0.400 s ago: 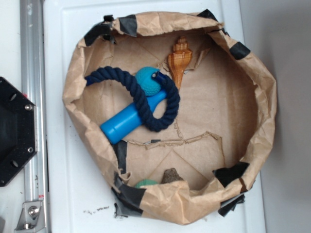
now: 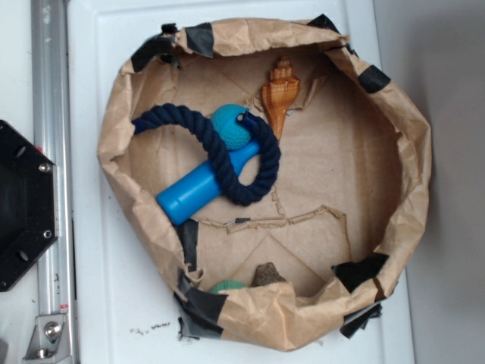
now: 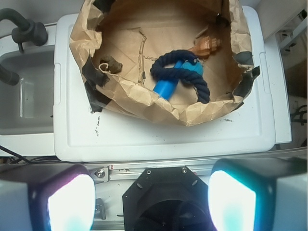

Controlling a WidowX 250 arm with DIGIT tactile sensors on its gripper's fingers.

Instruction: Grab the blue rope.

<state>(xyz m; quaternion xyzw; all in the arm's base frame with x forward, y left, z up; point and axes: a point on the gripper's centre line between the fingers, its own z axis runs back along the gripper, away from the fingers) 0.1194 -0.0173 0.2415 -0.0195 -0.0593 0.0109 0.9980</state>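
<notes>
Gripper [image 3: 151, 202] not in exterior view; wrist view shows two fingers [image 3: 70, 202] at bottom edge, spread wide w/ clear gap between, nothing held. Open, empty.

Rope [image 2: 227, 155] lies well ahead of the fingers, roughly centred on the gap, slightly toward the right finger (wrist view). It sits inside the paper bin [image 2: 394, 121], past the bin's near wall, so approach must go forward and over that wall, then down.

Rope shape: one open loop plus a tail running out toward the bin wall. Loop is draped around the blue cylinder [image 2: 189, 193] and touches the teal ball [image 2: 227, 125]. No single long axis; the loop's free arc, away from the cylinder, looks like the best grab pt (judgement).

Bin contents otherwise: shell [image 2: 279, 95] just past the loop, near right-hand wall (wrist view). A brown lump [image 2: 267, 274] and a small green item [image 2: 227, 287] off to the left-finger side, well apart from rope.

Risk: pinching cylinder along w/ rope.
</notes>
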